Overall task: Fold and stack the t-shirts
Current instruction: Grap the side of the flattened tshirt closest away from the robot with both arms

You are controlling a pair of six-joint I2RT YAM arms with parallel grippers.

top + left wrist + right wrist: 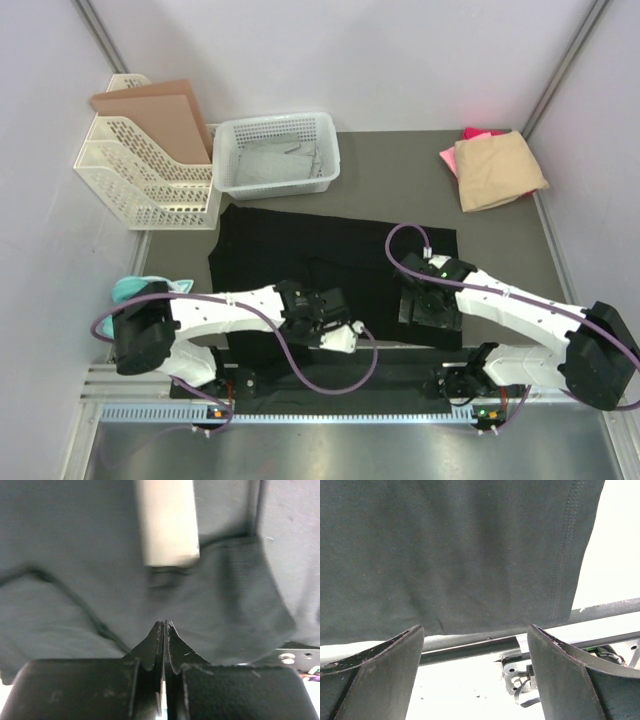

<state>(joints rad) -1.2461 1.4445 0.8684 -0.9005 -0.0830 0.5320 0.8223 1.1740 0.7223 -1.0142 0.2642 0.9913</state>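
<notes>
Black cloth took up most of the work area. The large black t-shirt point(300, 245) lay spread across the centre of the dark mat point(400, 170), mostly flat, w/ creasing and a partial turn-over near the front edge. Assessed as not yet folded.

Far right corner: tan t-shirt point(500, 170) lay folded on top of the pink t-shirt point(470, 133). Only a rim of the pink one showed, so its fold could not be checked. Assessed as 2 of 3 garments stacked.

Left gripper point(164, 626): clenched, fingertips meeting, down at the near-left part of the black shirt. The wrist view showed cloth right at the tips. Whether a fold was actually pinched could not be told.

Right gripper point(476, 627): released, jaws spread wide w/ nothing between them. It hung low over the shirt's near hem on the right side, w/ the stitched side edge visible just beyond.

Not involved: white mesh basket point(278, 152) at the back, and cardboard sheets point(155, 115) standing in the white rack point(140, 185) at far left.

Outstanding, in my judgement: complete the folds on the black shirt, approx. all of them, then carry it to the tan/pink pile. Task roughly part-way, w/ the largest item left.
</notes>
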